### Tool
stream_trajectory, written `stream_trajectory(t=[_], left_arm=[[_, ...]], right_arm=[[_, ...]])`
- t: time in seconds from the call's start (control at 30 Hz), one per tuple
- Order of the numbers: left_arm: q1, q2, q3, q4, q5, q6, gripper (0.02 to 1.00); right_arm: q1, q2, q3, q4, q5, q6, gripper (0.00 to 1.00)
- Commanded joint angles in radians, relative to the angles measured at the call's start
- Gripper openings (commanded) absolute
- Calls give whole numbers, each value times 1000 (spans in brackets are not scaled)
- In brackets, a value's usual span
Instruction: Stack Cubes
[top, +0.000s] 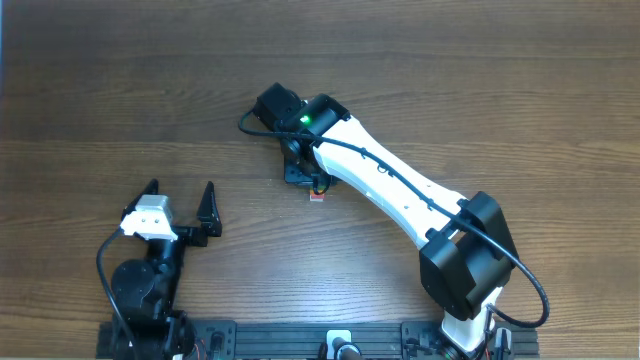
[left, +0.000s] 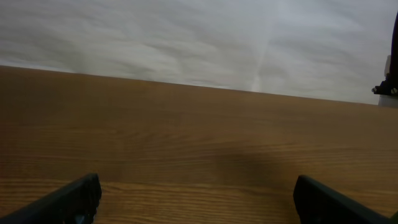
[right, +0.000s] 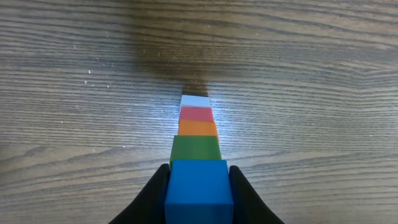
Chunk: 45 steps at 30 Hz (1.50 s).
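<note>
My right gripper (right: 199, 179) is clamped on the blue cube (right: 199, 193): my 2 fingers (right: 155, 193) press against its opposite sides, with no gap showing on either side. The blue cube sits on top of a column of 5. Directly under it is the green cube (right: 196, 149), then the orange cube (right: 198, 127), then the red cube (right: 196, 114), and the white cube (right: 195, 101) is at the bottom, resting on the wooden table (right: 74, 93). The column looks straight from my wrist camera, each cube lined up with the one below. From above, my right arm (top: 400, 190) reaches diagonally from its base to the middle of the table, with the gripper pointing down there.

My left gripper (top: 180, 186) is well apart from the stack, near its own base on the left side. Its 2 fingers are spread wide with nothing between them, just bare wood beneath.
</note>
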Motion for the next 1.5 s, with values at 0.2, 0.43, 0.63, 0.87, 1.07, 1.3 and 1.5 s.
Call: stream_trajectory(t=[0.2,0.43,0.63,0.87,1.07,1.3,1.5], left_arm=[[6,-6,-6,-1,13,15,1000],[6,-6,-6,-1,13,15,1000],[6,-6,-6,-1,13,15,1000],[6,-6,-6,-1,13,15,1000],[6,-6,-6,-1,13,15,1000],[6,-6,-6,-1,13,15,998],[6,-6,-6,-1,13,15,1000]], right_arm=[[-5,13,24,2,8,-8,20],[-5,13,20,2,8,-8,66],[-5,27,20,0,6,-8,169],[-5,46,20,10,-11,-8,226],[-5,46,20,5,-11,-8,275],[-5,46,20,2,-11,-8,327],[-5,46,20,-3,-10,-8,395]])
